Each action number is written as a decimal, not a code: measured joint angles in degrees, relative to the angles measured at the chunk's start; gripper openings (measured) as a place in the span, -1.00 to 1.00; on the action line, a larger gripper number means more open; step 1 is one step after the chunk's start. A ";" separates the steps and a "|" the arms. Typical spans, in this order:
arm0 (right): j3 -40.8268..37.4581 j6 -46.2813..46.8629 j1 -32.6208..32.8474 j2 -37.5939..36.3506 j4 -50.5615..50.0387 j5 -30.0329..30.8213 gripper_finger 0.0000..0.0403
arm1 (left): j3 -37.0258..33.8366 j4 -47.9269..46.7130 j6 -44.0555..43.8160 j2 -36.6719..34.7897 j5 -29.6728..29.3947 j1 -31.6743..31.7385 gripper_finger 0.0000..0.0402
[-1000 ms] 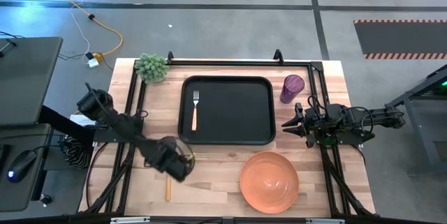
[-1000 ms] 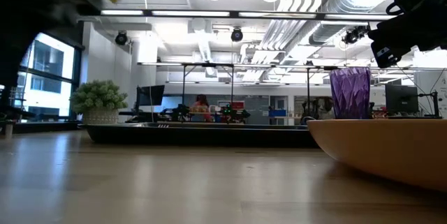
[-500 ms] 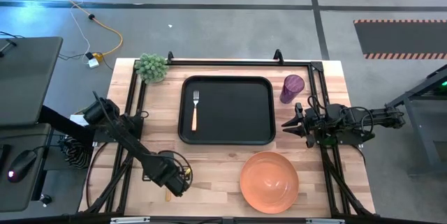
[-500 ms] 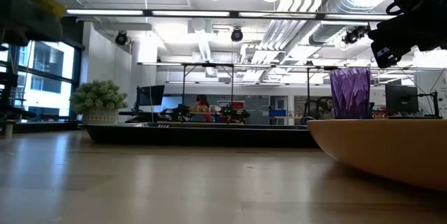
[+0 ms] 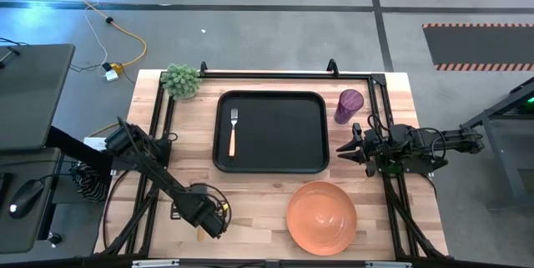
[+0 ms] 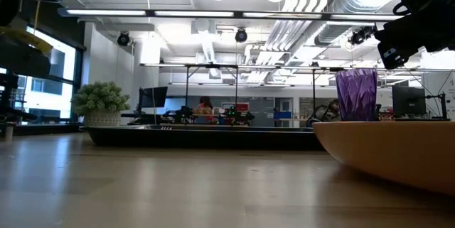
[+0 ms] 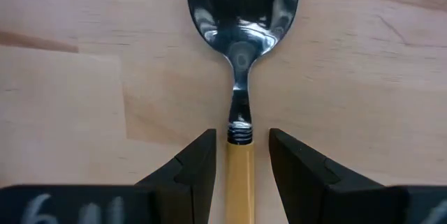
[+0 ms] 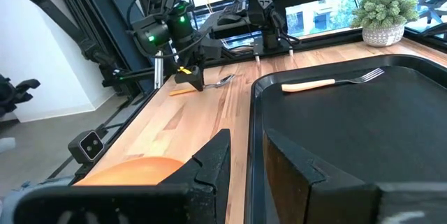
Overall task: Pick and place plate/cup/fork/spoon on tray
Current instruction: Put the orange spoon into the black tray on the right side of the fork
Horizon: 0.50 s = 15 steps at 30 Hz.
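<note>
Down at the near left of the worktop (image 5: 259,189), your left pincer (image 7: 239,155) was lowered over the spoon (image 7: 241,56), its two fingers (image 7: 199,165) parted a little, one on each side of the yellow-orange handle just below the neck. They sat very close to the handle, but you could not tell whether they touched it. The spoon lay flat on the wood with its silver bowl pointing away from the pincer.

Your right pincer (image 5: 344,149) waited at the right edge, just beside the tray (image 5: 284,161), its fingers spread and holding nothing.

The black tray sat mid-worktop with the fork (image 5: 233,131) lying inside it near its left rim. The orange plate (image 5: 322,217) rested on the wood near the front edge, apart from the tray. The purple cup (image 5: 349,105) stood upright just off the tray's far right corner. A small potted plant (image 5: 181,80) stood at the far left corner.
</note>
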 joint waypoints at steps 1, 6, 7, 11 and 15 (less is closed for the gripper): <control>0.00 0.00 0.00 0.00 0.00 0.01 -0.61 | 0.00 -0.02 -0.02 0.06 0.00 -0.08 -0.39; 0.00 0.02 0.00 0.02 0.01 0.01 -0.61 | -1.50 2.01 0.02 -0.17 -0.08 -0.09 -0.45; 0.00 0.02 0.00 0.02 -0.01 0.00 -0.61 | -1.83 2.33 0.03 -0.17 -0.15 -0.09 -0.49; 0.00 0.00 0.00 0.02 -0.01 0.01 -0.61 | -2.26 2.94 0.61 -0.10 -0.52 0.16 -0.74; 0.00 0.02 0.00 0.02 0.00 0.00 -0.61 | -2.32 2.91 1.55 0.00 -0.22 0.66 -0.85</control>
